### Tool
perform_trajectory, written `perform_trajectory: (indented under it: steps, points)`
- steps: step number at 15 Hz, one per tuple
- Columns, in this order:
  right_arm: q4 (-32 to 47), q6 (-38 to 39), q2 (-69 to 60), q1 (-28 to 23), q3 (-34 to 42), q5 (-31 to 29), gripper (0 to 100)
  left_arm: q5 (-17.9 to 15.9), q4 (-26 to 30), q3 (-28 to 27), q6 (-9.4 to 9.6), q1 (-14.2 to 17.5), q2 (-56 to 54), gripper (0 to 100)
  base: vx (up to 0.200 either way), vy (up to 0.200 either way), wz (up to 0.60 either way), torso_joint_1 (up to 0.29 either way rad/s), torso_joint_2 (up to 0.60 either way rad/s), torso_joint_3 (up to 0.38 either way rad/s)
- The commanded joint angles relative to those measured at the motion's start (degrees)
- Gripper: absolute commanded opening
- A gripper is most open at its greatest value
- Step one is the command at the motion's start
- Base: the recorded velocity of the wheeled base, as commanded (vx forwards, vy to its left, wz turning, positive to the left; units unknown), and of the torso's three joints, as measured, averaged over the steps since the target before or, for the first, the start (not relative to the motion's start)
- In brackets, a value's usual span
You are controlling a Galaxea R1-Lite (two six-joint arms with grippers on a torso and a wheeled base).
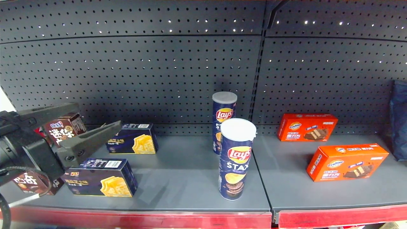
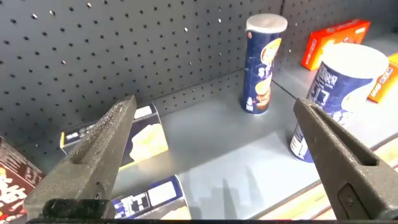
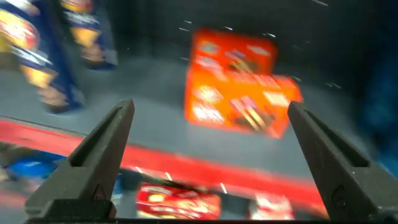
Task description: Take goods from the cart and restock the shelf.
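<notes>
Left gripper [image 1: 98, 116]: jaws wide apart, nothing between them, hanging over the left end of the shelf [image 1: 190, 171] with its fingers aimed inward along the deck. Front cracker box [image 1: 101, 178] sits just under the lower finger, lying flat with its long axis roughly parallel to the red front lip [image 1: 143, 218]. A second cracker box [image 1: 133, 139] lies behind it, near the pegboard. Right gripper [image 3: 210, 107]: jaws also apart and empty, out in front of the lip, facing the front orange box [image 1: 346, 162], whose long axis is skewed to the edge. The rear orange box [image 1: 306, 127] is against the back. Two chip cans stand upright mid-shelf, the front can [image 1: 236, 159] near the edge and the rear can [image 1: 223, 117] behind it. Judgement: both claws are free, so a pick from the cart comes next (where it stands I cannot tell). Open room: bare deck between crackers and cans, nearer the left arm. The front can looks easy to topple.
</notes>
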Motion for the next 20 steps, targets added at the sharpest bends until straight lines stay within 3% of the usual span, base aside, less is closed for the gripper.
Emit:
perform_trajectory:
  steps: [1, 3, 5, 12, 20]
  points:
    - [-1.8, 0.1, 21.3, 10.7, -11.7, 1.0, 100, 0.0, 0.0, 0.3, -0.05, -0.3, 0.1, 100, 0.0, 0.0, 0.0, 0.0, 0.0, 0.0]
    - [-8.3, 0.8, 32.3, 19.4, -12.7, -3.7, 100, 0.1, -0.1, 0.6, -0.49, -1.8, 3.5, 100, 0.0, 0.0, 0.0, 0.0, 0.0, 0.0]
    - [-15.1, 3.3, 40.4, 23.6, -12.2, -5.8, 100, 0.1, -0.5, 0.5, -1.36, -2.0, 6.5, 100, 0.0, 0.0, 0.0, 0.0, 0.0, 0.0]
    - [-16.3, 3.7, 59.4, 24.6, -14.6, -5.1, 100, 0.2, -0.4, 1.7, -1.63, -1.4, 7.4, 100, 0.0, 0.0, 0.0, 0.0, 0.0, 0.0]
    - [-17.5, 3.7, 67.1, 29.5, -22.2, -5.4, 100, -0.6, -2.2, 1.8, -1.54, -1.4, 13.2, 100, 0.0, 0.0, 0.0, 0.0, 0.0, 0.0]
